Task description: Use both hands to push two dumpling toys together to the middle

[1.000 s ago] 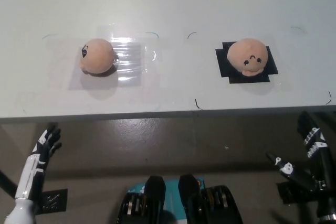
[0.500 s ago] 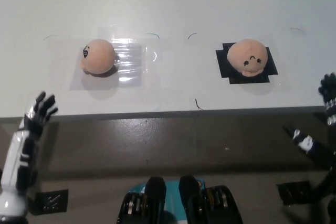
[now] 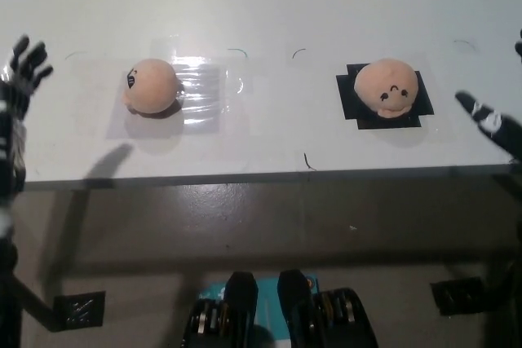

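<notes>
At far left, open robot hand [image 3: 22, 67].

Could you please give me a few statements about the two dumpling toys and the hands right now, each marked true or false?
1. The left dumpling sits on a clear sheet. True.
2. The right dumpling sits on a black patch. True.
3. The two dumplings touch in the middle of the table. False: they lie well apart, one on each side.
4. The left hand presses against the left dumpling. False: it is off to that toy's left, fingers spread, not touching it.
5. The right hand holds the right dumpling. False: it is at the picture's right edge, apart from the toy.
</notes>
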Controlling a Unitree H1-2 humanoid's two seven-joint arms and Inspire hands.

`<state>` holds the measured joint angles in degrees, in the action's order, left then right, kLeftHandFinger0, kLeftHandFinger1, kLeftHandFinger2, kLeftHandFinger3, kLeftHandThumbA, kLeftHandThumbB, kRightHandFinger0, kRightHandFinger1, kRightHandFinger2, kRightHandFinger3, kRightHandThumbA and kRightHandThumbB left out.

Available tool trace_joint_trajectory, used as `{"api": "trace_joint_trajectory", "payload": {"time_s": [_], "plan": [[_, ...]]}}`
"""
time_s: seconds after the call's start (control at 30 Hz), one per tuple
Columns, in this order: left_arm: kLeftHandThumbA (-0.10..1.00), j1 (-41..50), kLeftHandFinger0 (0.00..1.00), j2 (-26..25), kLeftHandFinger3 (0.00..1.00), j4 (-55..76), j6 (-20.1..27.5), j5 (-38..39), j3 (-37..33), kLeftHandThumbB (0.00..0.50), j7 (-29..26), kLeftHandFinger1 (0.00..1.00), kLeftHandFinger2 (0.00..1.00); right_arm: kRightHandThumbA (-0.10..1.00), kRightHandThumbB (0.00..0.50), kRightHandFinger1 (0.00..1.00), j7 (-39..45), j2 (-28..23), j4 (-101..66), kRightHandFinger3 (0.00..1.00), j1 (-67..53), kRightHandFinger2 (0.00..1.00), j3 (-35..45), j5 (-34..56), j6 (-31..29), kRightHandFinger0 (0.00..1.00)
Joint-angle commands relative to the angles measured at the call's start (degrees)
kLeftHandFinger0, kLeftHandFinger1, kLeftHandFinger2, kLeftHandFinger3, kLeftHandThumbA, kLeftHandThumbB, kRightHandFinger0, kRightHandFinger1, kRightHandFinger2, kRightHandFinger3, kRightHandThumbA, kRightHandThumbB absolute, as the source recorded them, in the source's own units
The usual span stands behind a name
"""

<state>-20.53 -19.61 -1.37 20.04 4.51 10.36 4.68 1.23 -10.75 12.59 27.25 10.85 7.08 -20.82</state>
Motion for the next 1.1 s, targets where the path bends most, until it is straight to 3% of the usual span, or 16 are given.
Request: {"api": "trace_joint_trajectory", "payload": {"time_s": [0.0, 0.07, 0.13, 0.23, 0.3, 0.4, 0.47, 0.57, 0.7, 0.77, 0.87, 0.97, 1.07], "plan": [[1.0, -6.2, 1.0, -3.08, 1.0, -4.57, -0.63, -1.84, 0.49, 0.248, -0.44, 1.0, 1.0, 1.0, 0.143, 1.0, 0.01, -2.39, 6.22, 1.0, 7.42, 1.0, 1.19, 1.8, -1.5, 1.0], [1.0, -8.63, 1.0, -3.92, 1.0, -8.48, 0.04, -2.46, 0.1, 0.246, -0.34, 1.0, 1.0, 1.0, 0.155, 1.0, 0.31, -2.83, 9.78, 1.0, 10.01, 1.0, 1.39, 2.42, -1.81, 1.0], [1.0, -10.78, 1.0, -4.46, 1.0, -11.88, 0.59, -1.92, -0.05, 0.231, 0.07, 1.0, 1.0, 1.0, 0.13, 1.0, 0.58, -2.98, 13.41, 1.0, 12.47, 1.0, 1.51, 3.06, -2.24, 1.0], [1.0, -13.51, 1.0, -4.92, 1.0, -16.17, 0.8, -1.81, -0.4, 0.256, 0.3, 1.0, 1.0, 0.99, 0.127, 1.0, 1.21, -3.02, 17.24, 1.0, 15.22, 1.0, 1.89, 4.68, -2.15, 1.0], [1.0, -16.01, 1.0, -5.35, 1.0, -19.59, 1.29, -2.42, -1.03, 0.247, 0.56, 1.0, 1.0, 1.0, 0.111, 1.0, 1.33, -3.62, 21.24, 1.0, 17.69, 1.0, 1.84, 4.23, -2.93, 1.0], [1.0, -19.61, 1.0, -5.6, 1.0, -23.88, 1.29, -2.89, -1.94, 0.241, 0.96, 1.0, 1.0, 1.0, 0.13, 1.0, 2.31, -4.33, 27.58, 1.0, 21.24, 1.0, 2.31, 5.22, -3.53, 1.0], [1.0, -21.64, 1.0, -5.76, 1.0, -26.17, 0.68, -3.36, -2.33, 0.284, 0.75, 1.0, 1.0, 1.0, 0.15, 1.0, 2.78, -4.61, 32.02, 1.0, 23.58, 1.0, 2.64, 5.79, -4.0, 1.0], [1.0, -24.94, 1.0, -6.08, 1.0, -30.75, 1.01, -4.31, -3.15, 0.278, 0.41, 1.0, 1.0, 1.0, 0.162, 1.0, 3.73, -4.87, 37.33, 1.0, 26.58, 1.0, 3.3, 6.97, -3.32, 1.0], [1.0, -29.78, 1.0, -5.97, 1.0, -37.61, 1.18, -4.57, -4.51, 0.347, 0.64, 1.0, 1.0, 1.0, 0.117, 1.0, 4.99, -5.1, 43.49, 1.0, 30.41, 1.0, 4.19, 7.83, -3.62, 1.0], [1.0, -31.51, 1.0, -5.75, 1.0, -40.44, 0.56, -5.3, -5.17, 0.377, 0.15, 1.0, 1.0, 1.0, 0.122, 1.0, 5.75, -5.12, 46.24, 1.0, 32.05, 1.0, 4.85, 8.79, -2.34, 1.0], [1.0, -34.47, 1.0, -5.98, 1.0, -46.06, 2.89, -5.69, -5.97, 0.287, 0.07, 1.0, 1.0, 1.0, 0.132, 1.0, 6.71, -4.83, 50.86, 1.0, 35.0, 1.0, 6.03, 10.27, -1.12, 1.0], [1.0, -36.18, 1.0, -6.11, 1.0, -50.4, 4.54, -5.73, -6.89, 0.299, 0.97, 1.0, 1.0, 1.0, 0.146, 1.0, 8.09, -4.41, 55.04, 1.0, 36.72, 1.0, 8.1, 12.36, 0.37, 1.0], [1.0, -38.41, 1.0, -5.47, 1.0, -55.45, 5.71, -5.09, -7.26, 0.345, 1.25, 1.0, 1.0, 1.0, 0.173, 1.0, 10.5, -4.57, 59.38, 1.0, 38.5, 1.0, 10.61, 14.57, 2.25, 1.0]]}}
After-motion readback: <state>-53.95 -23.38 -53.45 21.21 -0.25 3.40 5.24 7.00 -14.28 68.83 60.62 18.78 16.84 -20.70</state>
